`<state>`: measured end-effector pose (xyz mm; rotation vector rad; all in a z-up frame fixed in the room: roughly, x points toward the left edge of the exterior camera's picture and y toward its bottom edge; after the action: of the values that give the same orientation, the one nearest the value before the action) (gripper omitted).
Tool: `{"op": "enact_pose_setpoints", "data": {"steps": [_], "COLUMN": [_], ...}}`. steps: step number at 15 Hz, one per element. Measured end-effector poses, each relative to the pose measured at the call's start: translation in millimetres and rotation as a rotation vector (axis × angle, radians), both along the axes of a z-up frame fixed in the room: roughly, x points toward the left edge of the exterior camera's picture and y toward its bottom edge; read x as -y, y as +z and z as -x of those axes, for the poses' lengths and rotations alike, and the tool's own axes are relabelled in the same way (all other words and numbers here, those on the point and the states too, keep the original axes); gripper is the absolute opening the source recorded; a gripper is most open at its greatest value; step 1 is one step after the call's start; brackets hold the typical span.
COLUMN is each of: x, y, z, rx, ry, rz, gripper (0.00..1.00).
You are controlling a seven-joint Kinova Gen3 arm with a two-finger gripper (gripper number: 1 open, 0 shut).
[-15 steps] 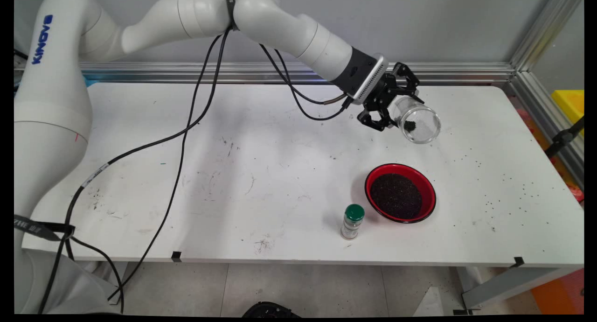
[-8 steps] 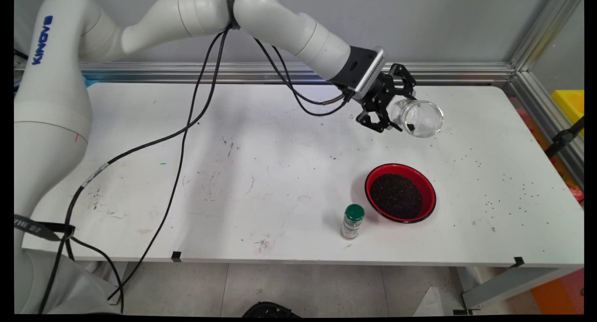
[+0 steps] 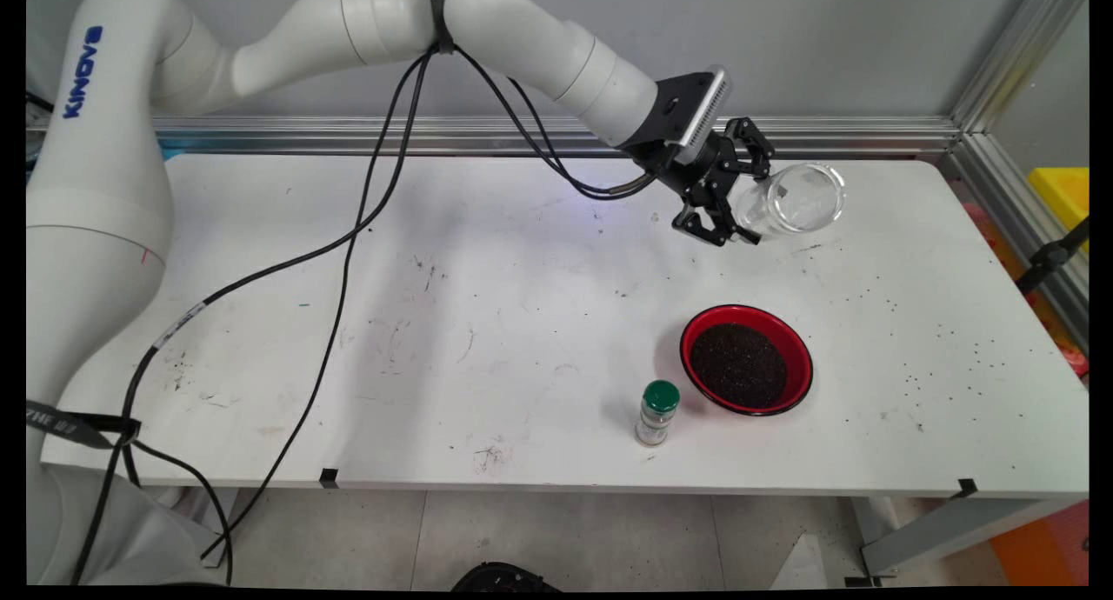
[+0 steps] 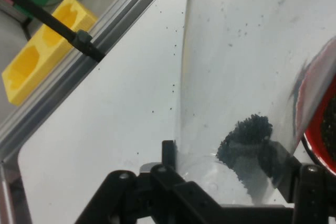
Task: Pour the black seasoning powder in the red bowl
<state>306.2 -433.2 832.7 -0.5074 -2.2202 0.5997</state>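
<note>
Now we're looking at the end effector (image 3: 742,196) pinching a clear glass jar (image 3: 796,202) by its base end, one black finger on either side of the glass. The jar hangs in the air over the far right part of the counter (image 3: 487,322), well apart from the red bowl (image 3: 696,339) of dark grains on the near side and the green-capped shaker (image 3: 657,413) just beside that bowl.

From the hand view, a small clump of dark grains (image 4: 247,140) sits against the jar wall close to the fingers, and the bowl's red rim (image 4: 320,129) peeks in at the right edge.

Our read on handling this well: smooth glass held sideways can twist in the grip, so we'd want the squeeze kept firm and any wrist roll slow, so those last grains don't scatter.

As for the jar's long axis, it lies close to level, mouth pointing toward the counter's right end and tipped slightly upward.
</note>
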Motion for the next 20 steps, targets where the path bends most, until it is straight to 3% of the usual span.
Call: {"op": "enact_pose_setpoints", "data": {"steps": [11,20], "x": [22.2,40.8], "y": [-12.5,-40.0], "z": [5.4,4.2], "rx": [-0.103,-0.184], "ry": [0.143,0.248], "rz": [-0.212,-0.386], "gripper": [0.00,0.00]}}
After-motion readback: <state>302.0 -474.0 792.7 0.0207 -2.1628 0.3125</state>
